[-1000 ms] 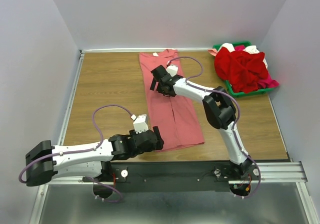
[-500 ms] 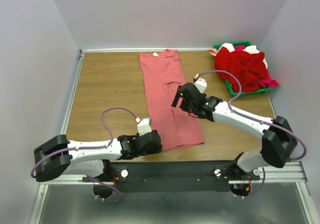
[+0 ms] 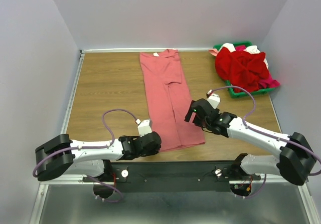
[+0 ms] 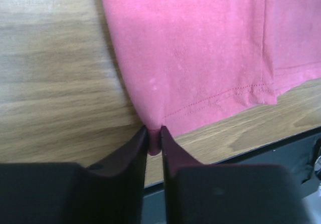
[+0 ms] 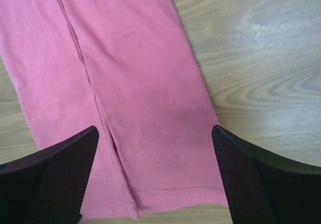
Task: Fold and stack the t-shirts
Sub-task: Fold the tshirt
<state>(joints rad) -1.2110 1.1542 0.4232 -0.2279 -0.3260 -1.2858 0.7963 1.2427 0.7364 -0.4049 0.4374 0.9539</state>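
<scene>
A pink t-shirt (image 3: 168, 98), folded into a long strip, lies flat on the wooden table (image 3: 105, 88) from the far edge toward me. My left gripper (image 3: 154, 143) sits low at the strip's near left corner. In the left wrist view the left gripper (image 4: 154, 134) is shut on that hem corner of the t-shirt (image 4: 200, 48). My right gripper (image 3: 193, 113) hovers over the strip's near right part. In the right wrist view the right gripper (image 5: 154, 131) is open wide, with the t-shirt (image 5: 135, 83) and its hem lying flat below.
A green bin (image 3: 241, 91) at the far right corner holds a heap of red, white and pink garments (image 3: 243, 66). The table's near edge and the black mounting rail (image 3: 200, 171) run just nearer to me than the shirt's hem.
The left jaws closed from open onto the near left hem corner. The right arm drew back from the shirt's far half to its near right part, still open.
</scene>
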